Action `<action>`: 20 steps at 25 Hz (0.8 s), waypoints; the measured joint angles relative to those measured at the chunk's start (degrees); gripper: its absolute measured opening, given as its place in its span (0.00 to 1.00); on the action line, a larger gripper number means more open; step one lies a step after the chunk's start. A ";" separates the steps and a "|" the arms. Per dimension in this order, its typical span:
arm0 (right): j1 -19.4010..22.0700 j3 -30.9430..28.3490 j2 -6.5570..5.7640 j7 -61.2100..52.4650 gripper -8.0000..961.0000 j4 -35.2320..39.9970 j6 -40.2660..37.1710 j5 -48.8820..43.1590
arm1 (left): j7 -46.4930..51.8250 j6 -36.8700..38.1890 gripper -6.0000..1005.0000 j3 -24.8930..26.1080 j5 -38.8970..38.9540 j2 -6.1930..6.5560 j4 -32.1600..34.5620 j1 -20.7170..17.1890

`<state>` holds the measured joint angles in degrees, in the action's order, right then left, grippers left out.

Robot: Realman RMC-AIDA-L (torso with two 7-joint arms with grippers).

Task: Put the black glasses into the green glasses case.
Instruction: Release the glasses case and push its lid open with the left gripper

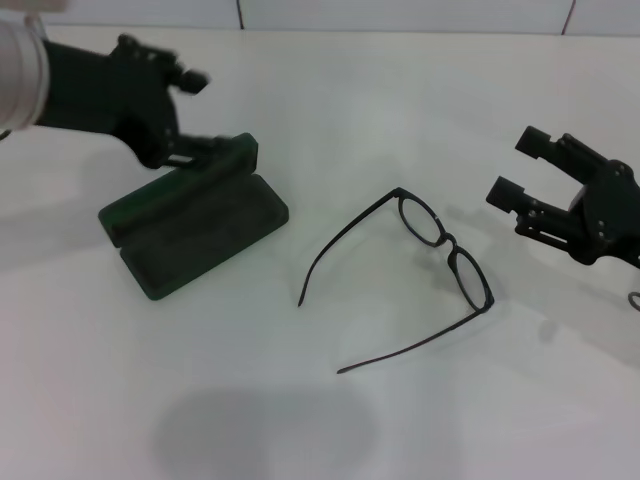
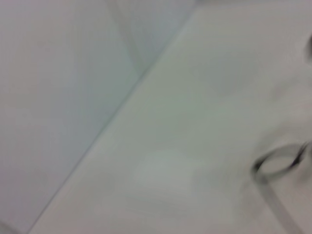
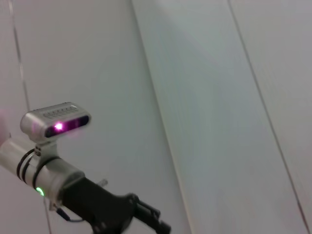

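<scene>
The green glasses case (image 1: pixel 205 235) lies open at the left of the white table, its lid standing up at the back and the dark lining showing. My left gripper (image 1: pixel 197 113) is open well above the case. The black glasses (image 1: pixel 445 248) lie in the middle of the table, temple arms unfolded and pointing toward me. A blurred ring that looks like one lens shows in the left wrist view (image 2: pixel 275 163). My right gripper (image 1: pixel 515 166) is open and empty, hovering right of the glasses.
The white table (image 1: pixel 330 110) ends at a tiled wall at the back. The right wrist view shows the wall and my left arm with its wrist camera (image 3: pixel 56 122).
</scene>
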<state>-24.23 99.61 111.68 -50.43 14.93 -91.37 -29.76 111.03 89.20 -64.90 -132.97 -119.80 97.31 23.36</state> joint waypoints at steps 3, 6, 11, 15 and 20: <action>0.18 -0.15 0.25 0.29 0.89 0.00 0.00 0.14 | 6.47 -4.09 0.69 -5.13 -10.48 0.04 -3.06 2.04; -0.14 -0.19 0.39 0.32 0.89 0.04 -0.03 0.11 | 9.56 -5.27 0.70 -6.41 -14.05 0.11 -7.63 4.65; -0.80 -0.24 0.36 0.35 0.89 0.11 0.14 0.07 | 10.90 -6.03 0.69 -6.44 -16.57 0.15 -13.99 7.77; -1.04 -0.26 0.29 0.38 0.89 0.02 0.82 0.25 | 12.25 -7.12 0.69 -6.63 -18.67 0.15 -17.62 9.11; -1.18 -0.28 0.45 0.41 0.89 0.02 1.71 0.31 | 13.97 -8.58 0.68 -6.50 -21.36 0.13 -21.25 10.58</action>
<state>-25.41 99.33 112.14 -50.02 14.96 -89.66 -29.45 125.00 80.63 -71.40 -154.32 -119.67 76.06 33.95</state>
